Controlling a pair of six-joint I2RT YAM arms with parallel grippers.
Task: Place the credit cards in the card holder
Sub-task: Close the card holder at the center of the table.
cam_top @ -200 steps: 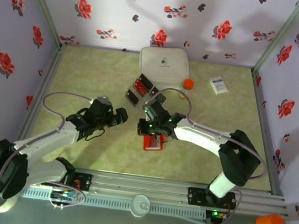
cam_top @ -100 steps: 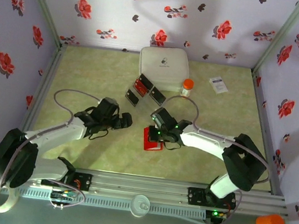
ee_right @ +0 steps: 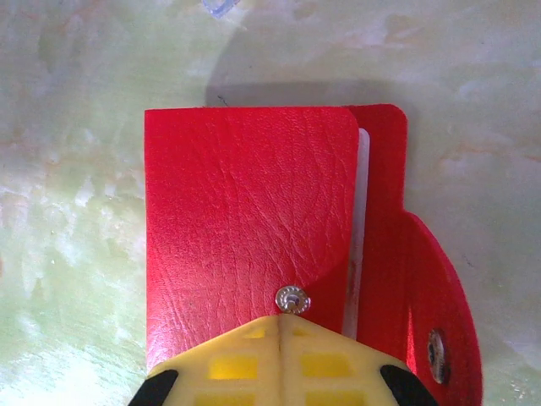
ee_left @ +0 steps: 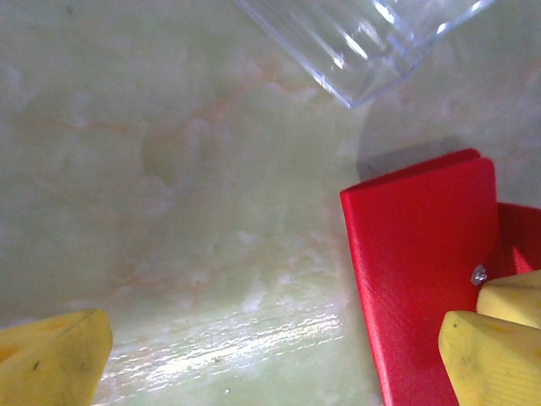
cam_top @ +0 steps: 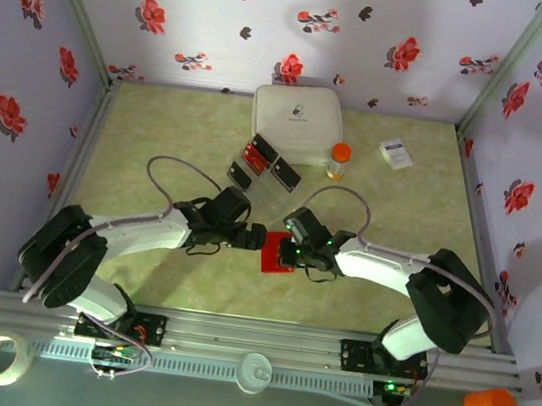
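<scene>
Resting over the card holder (ee_right: 245, 220) at 6 o'clock of its snap stud (ee_right: 292, 299): right gripper (ee_right: 281, 338), yellow tips shut tight together, nothing between them. Cannot tell whether those tips press the leather. Finds the card holder flat on the table (cam_top: 158, 147), toward 6 o'clock from the table's middle, flap (ee_right: 423, 279) thrown open toward 3 o'clock in the right wrist view, with a pale edge in the pocket mouth. Holds the left gripper (cam_top: 251, 238) spread wide at 9 o'clock of the card holder, one finger (ee_left: 494, 347) over its red face, the other over bare table. Places the credit cards (cam_top: 255, 153) at 12 o'clock of the card holder, in a clear plastic rack, beside the white lidded box (cam_top: 296, 121).
</scene>
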